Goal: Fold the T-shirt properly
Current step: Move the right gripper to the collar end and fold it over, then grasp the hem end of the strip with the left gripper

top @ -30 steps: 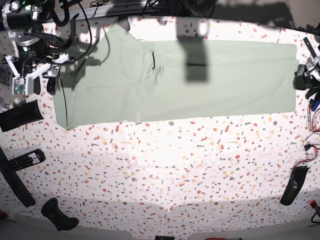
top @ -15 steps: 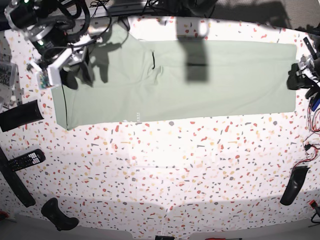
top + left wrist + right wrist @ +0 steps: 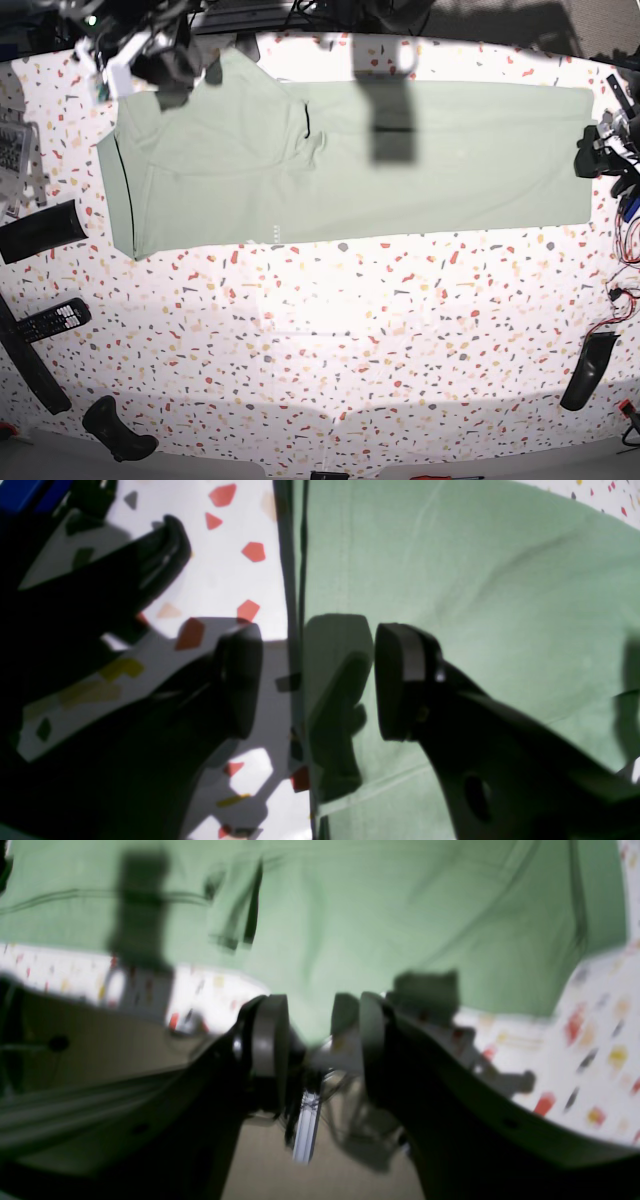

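Note:
The pale green T-shirt (image 3: 350, 165) lies flat as a long band across the far half of the speckled table (image 3: 330, 330), with its dark neckline trim (image 3: 307, 122) left of the middle. In the base view my right gripper (image 3: 188, 70) hovers at the shirt's far left corner. In the blurred right wrist view this gripper (image 3: 320, 1040) is open, with the cloth (image 3: 350, 915) beyond its fingers. My left gripper (image 3: 590, 158) sits at the shirt's right end. It is open (image 3: 320, 680) and straddles the hem edge (image 3: 300, 580), one finger (image 3: 405, 680) over cloth, the other over table.
A remote control (image 3: 50, 320) and long black objects (image 3: 40, 232) lie along the left edge. A black handle (image 3: 118, 430) rests at the near left, and another black piece (image 3: 588, 370) at the near right. Cables (image 3: 625, 290) run along the right edge.
My right arm has swung from the left sleeve area toward the far side, to the shirt's far left corner. The left arm has barely moved. The shirt lies as before.

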Tool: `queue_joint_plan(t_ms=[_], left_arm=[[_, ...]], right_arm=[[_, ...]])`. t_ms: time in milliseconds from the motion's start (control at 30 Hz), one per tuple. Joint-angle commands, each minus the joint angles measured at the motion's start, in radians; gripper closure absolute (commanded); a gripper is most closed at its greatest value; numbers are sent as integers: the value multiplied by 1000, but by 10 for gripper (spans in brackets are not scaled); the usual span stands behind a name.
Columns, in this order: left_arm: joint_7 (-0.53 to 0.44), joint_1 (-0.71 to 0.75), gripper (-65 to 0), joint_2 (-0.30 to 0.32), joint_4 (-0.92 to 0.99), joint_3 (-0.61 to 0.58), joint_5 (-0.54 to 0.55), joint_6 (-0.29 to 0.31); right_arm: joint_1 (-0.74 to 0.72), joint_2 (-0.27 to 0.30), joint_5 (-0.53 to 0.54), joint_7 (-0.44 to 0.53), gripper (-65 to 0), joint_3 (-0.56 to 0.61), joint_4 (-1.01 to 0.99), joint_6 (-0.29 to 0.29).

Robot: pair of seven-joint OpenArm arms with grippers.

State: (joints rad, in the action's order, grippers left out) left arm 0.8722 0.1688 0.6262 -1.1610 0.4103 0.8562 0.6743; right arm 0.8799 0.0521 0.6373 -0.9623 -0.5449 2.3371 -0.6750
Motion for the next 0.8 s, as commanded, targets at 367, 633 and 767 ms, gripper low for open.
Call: queue_joint_plan(t_ms=[367, 633, 767], left_arm=[[51, -5, -329, 2, 134, 8, 27, 11], [235, 10, -328, 6, 117, 8, 296, 24], [232, 14, -319, 6, 90, 8, 286, 24]], right_arm=[[98, 31, 29, -2, -230, -5, 19, -23], [98, 31, 28, 0, -230, -5, 19, -23], [98, 31, 28, 1, -230, -5, 19, -23]])
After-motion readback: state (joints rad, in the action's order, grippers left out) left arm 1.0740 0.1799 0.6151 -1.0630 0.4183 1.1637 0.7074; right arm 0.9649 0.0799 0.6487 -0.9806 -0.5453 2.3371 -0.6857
